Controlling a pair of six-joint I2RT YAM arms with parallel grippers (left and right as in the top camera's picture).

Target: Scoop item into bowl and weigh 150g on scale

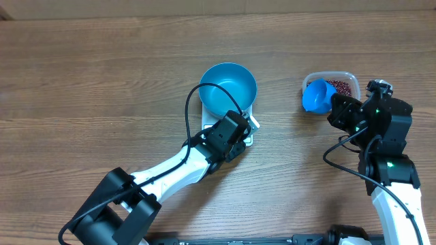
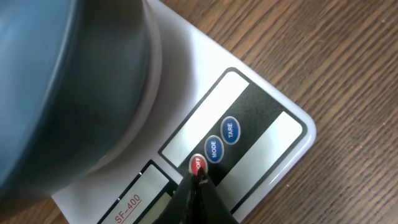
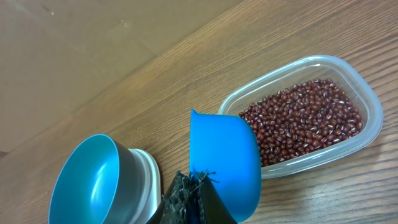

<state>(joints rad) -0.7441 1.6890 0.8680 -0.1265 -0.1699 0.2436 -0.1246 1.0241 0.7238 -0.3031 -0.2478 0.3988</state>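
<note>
worktop point(image 1: 102, 68): wood-grain, and it carries everything. The scale is my landmark.
scale point(image 2: 205, 68): white, flat on the worktop near the middle. I cannot read its display.
bowl point(image 1: 228, 88): teal, sitting on the scale's platform. No beans show in it from overhead.
tub point(image 3: 372, 99): clear plastic, well apart from the scale on my right arm's side.
scoop point(image 3: 224, 162): blue, at the tub's edge nearest the scale, between tub and scale.
right end effector point(image 3: 193, 193): clenched on the scoop's handle.
left end effector point(image 2: 198, 186): clenched on nothing, with its tip at the scale's front panel.
beans point(image 3: 305, 118): a maroon heap, all in the tub and away from the scale.
button point(image 2: 198, 164): the red on/off button, directly under my left tip. MODE and TARE sit just beside it.
risk, weighing: if the scale is not zeroed with the bowl on it, 150 g would include the bowl.
risk, press: if my tip slides onto MODE, the units change. A hard push at the front edge could tilt the scale and shift the bowl.
risk, carry: the gap from tub to scale is wide, so a tilted scoop would drop beans on the worktop.
</note>
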